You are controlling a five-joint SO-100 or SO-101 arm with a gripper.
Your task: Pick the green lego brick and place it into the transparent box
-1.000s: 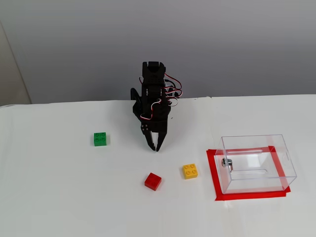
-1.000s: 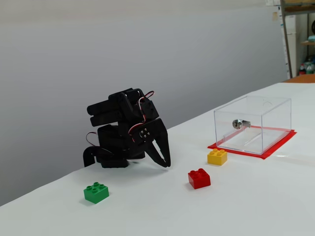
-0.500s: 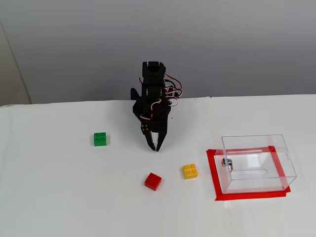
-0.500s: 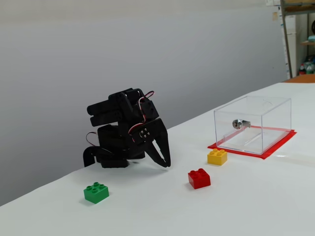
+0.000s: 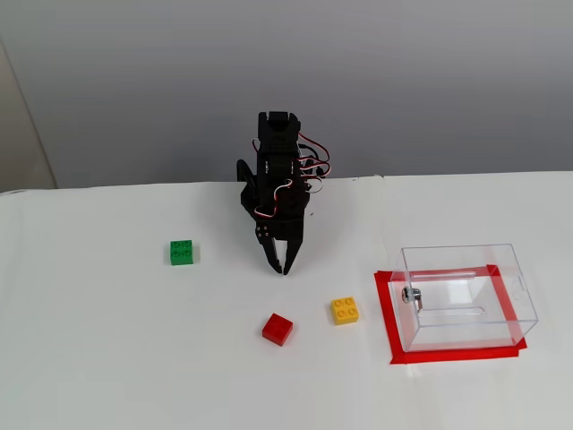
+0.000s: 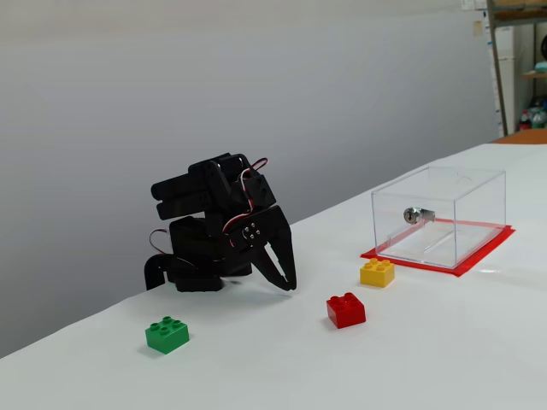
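Note:
The green lego brick [image 5: 182, 253] [image 6: 167, 334] lies on the white table, left of the arm in both fixed views. My black gripper [image 5: 282, 270] [image 6: 289, 286] hangs folded down near the arm's base, fingertips together just above the table, holding nothing. It is well apart from the green brick. The transparent box [image 5: 466, 296] [image 6: 440, 216] stands empty on a red taped rectangle at the right, a small metal fitting on its side.
A red brick [image 5: 277, 329] [image 6: 346, 310] and a yellow brick [image 5: 345, 310] [image 6: 377, 272] lie between the gripper and the box. The white table [image 5: 107, 358] ends at a grey wall behind the arm. Shelving shows at the far right edge [image 6: 517, 68].

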